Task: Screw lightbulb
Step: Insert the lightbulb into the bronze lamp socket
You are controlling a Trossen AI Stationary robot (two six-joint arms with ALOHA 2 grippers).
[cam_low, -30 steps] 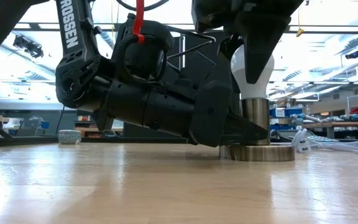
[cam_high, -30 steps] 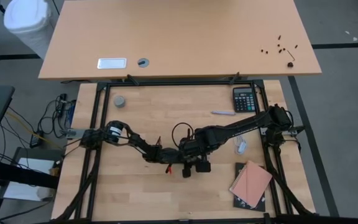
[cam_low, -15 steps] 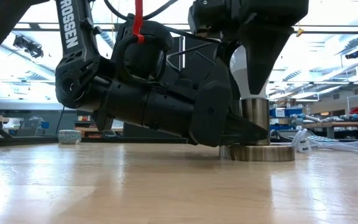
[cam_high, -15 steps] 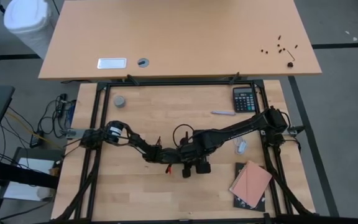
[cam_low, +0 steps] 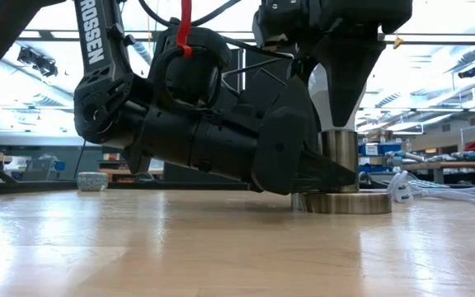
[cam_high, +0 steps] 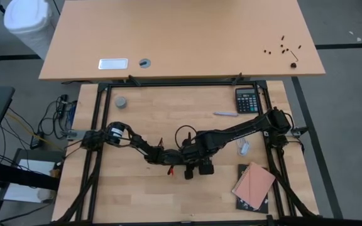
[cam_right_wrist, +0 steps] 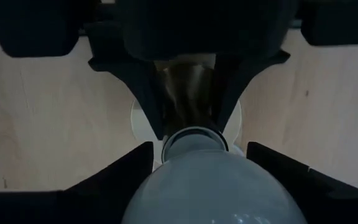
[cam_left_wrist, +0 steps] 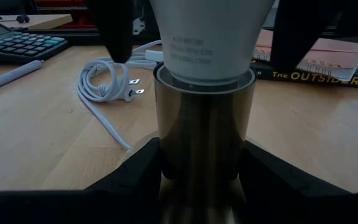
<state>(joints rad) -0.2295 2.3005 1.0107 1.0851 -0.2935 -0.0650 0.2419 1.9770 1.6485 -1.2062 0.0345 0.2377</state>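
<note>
The white lightbulb [cam_low: 322, 95] stands upright with its narrow end in the brass-coloured socket tube [cam_low: 339, 150] of the round silvery disc base [cam_low: 345, 203] at the table's middle. It also shows in the left wrist view [cam_left_wrist: 210, 43] and in the right wrist view [cam_right_wrist: 213, 183]. My left gripper [cam_left_wrist: 204, 180] lies low over the table and is shut on the socket tube [cam_left_wrist: 204, 137]. My right gripper [cam_right_wrist: 204, 168] hangs above and is shut on the bulb. The screw end is hidden inside the tube. My left gripper pinches the socket tube's lower part [cam_left_wrist: 166, 168] between its two fingers, one on each side. The fingers come nearly level from the table's left. The disc base rests flat on the table. My right gripper holds the bulb's wide round part [cam_right_wrist: 166, 180] between its two fingers [cam_right_wrist: 114, 177], one on each side. The fingers come from above, pointing down. The bulb stands upright, its neck [cam_left_wrist: 207, 62] in the mouth of the tube.
The base's white cord and plug [cam_left_wrist: 104, 87] lie to the right of the base. A calculator [cam_high: 247, 99], a pen [cam_high: 225, 113] and a book [cam_high: 254, 186] lie at the right. A small grey round cap [cam_high: 122, 102] sits at the far left.
My right gripper has turned about its upright axis over the socket, and in the low view its finger now covers more of the bulb. The bulb stays upright in the tube. My left gripper and the base have kept still.
</note>
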